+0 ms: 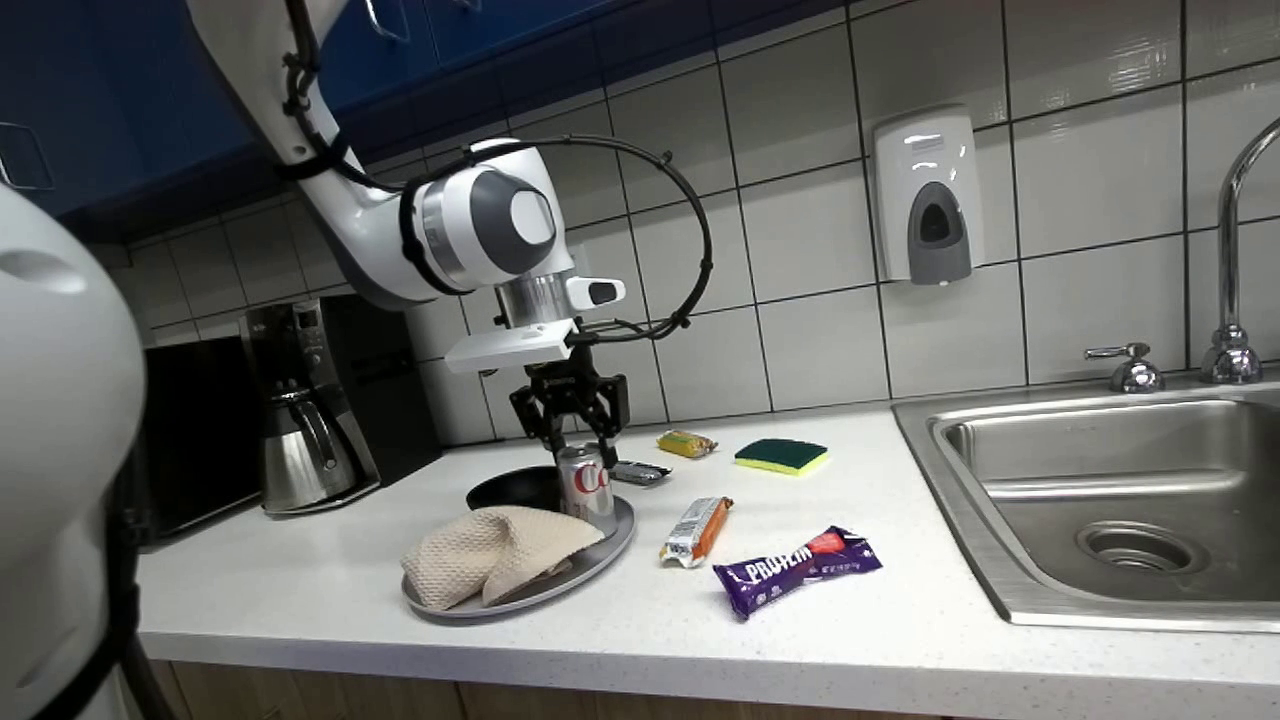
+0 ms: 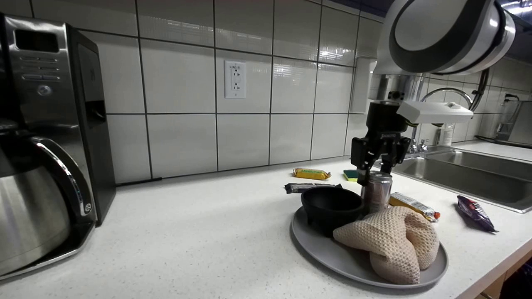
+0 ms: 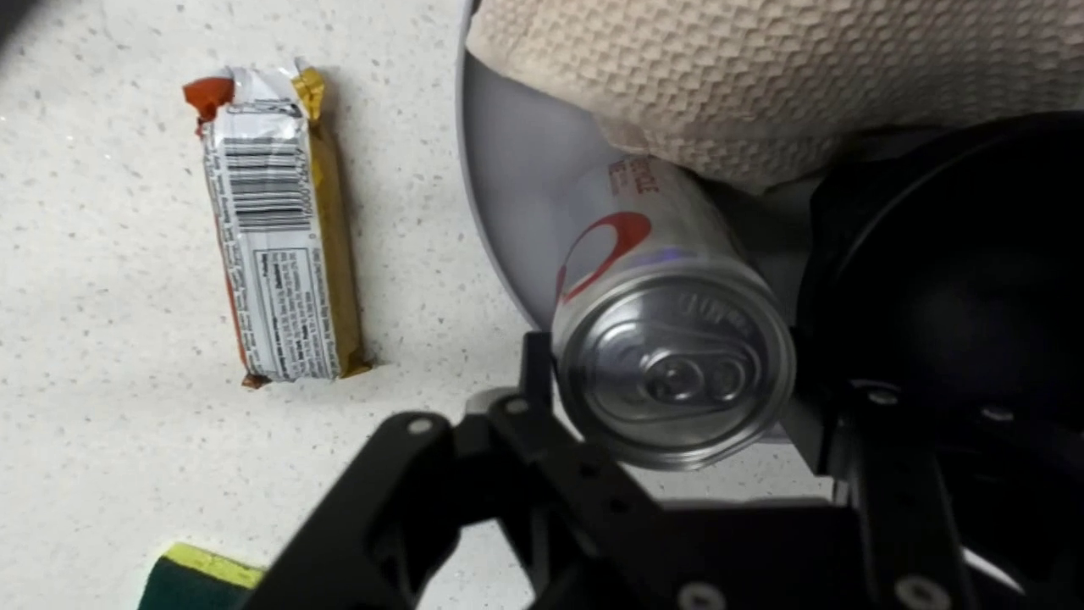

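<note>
You have the gripper [image 3: 673, 398] around the upper part of a silver soda can [image 1: 588, 490], its fingers against opposite sides and pinching it just below the rim. In the wrist view, you look down on its lid and pull tab, with red lettering showing on its side. In an exterior view, you find the can standing on a gray plate [image 1: 606, 556], toward the plate's far right. Beside it on the plate are a rumpled beige cloth [image 1: 500, 550] at the near left and a black bowl [image 1: 515, 488] just left of the can.

To the right of the plate, on the white counter [image 1: 300, 600], you see an orange-and-silver bar [image 1: 697, 532] and, nearer and farther right, a purple bar [image 1: 797, 568]. Beyond the can lie a dark bar [image 1: 640, 473], a yellow bar [image 1: 687, 444] and, to their right, a green-and-yellow sponge [image 1: 780, 452].

At the right, you have a steel sink [image 1: 962, 500] with a chrome faucet [image 1: 1228, 280] at its far edge; a soap dispenser [image 1: 930, 195] is mounted on the tiled wall [image 1: 800, 240]. At the far left stands a coffee maker [image 1: 385, 390] with a metal carafe [image 1: 305, 465].
</note>
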You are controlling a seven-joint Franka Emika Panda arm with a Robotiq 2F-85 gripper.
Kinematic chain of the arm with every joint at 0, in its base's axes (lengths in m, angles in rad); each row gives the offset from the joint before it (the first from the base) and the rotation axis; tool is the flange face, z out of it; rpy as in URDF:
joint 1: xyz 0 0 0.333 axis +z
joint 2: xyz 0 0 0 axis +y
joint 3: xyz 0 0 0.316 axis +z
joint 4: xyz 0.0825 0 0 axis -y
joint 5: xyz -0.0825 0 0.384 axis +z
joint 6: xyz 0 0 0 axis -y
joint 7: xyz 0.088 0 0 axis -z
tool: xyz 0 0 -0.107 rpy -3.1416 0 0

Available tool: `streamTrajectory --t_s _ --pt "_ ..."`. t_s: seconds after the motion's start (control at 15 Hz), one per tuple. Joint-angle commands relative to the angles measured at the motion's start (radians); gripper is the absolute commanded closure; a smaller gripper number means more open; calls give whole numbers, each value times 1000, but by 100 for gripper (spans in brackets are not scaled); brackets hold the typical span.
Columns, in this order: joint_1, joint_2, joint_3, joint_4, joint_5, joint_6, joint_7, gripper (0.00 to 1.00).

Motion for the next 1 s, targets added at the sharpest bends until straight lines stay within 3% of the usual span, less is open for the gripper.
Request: streamTrajectory --t_s 0.0,0.93 --pt "-4 8 1 17 4 7 4 62" --pt "-17 -52 -17 47 3 -71 -3 62"
